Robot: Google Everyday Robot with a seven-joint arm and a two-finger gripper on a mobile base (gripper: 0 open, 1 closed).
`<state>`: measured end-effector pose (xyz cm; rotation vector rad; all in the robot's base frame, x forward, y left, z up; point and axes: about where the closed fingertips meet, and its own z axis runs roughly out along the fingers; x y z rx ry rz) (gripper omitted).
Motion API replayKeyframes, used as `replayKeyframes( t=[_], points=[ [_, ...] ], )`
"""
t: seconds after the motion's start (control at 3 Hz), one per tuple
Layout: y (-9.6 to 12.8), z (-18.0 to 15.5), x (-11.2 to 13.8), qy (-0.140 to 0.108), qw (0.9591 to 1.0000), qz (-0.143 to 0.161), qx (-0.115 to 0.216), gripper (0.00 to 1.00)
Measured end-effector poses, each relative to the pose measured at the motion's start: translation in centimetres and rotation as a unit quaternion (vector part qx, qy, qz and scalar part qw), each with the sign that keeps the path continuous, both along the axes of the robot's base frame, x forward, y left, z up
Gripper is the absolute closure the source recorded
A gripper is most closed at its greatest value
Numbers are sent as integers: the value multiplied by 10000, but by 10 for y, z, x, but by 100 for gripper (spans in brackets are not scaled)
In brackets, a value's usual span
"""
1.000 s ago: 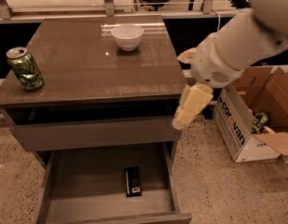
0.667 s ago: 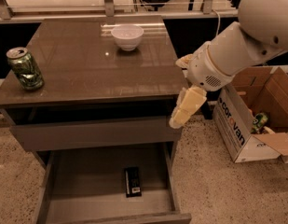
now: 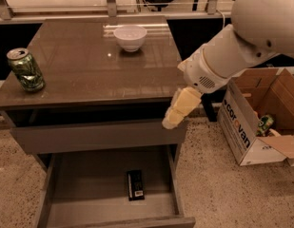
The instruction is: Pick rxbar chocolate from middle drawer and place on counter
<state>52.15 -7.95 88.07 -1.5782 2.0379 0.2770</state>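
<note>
The rxbar chocolate [image 3: 135,185], a small flat black bar with a white label patch, lies on the floor of the open middle drawer [image 3: 80,194], right of its centre. The counter [image 3: 89,65] is the glossy brown top of the cabinet. My gripper [image 3: 177,110] hangs from the white arm at the cabinet's front right corner, just above the height of the counter. It is above and to the right of the bar and apart from it. Its cream fingers point down and to the left.
A green drink can [image 3: 25,69] stands at the counter's left edge. A white bowl [image 3: 130,36] sits at the counter's back middle. An open cardboard box [image 3: 260,118] stands on the floor to the right of the cabinet. A rail runs behind the counter.
The arm and gripper have shifted a little to the left and down, toward the cabinet's front right corner. The bar, can and bowl have not moved.
</note>
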Motion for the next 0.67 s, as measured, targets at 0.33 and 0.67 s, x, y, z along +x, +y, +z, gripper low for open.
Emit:
replayKeyframes(
  t=[0.33,0.67],
  points=[
    [16,-10,11,33,9980,-463,-438,0],
    [46,-18,20,-35,9921,-549,-1125,0]
  ],
)
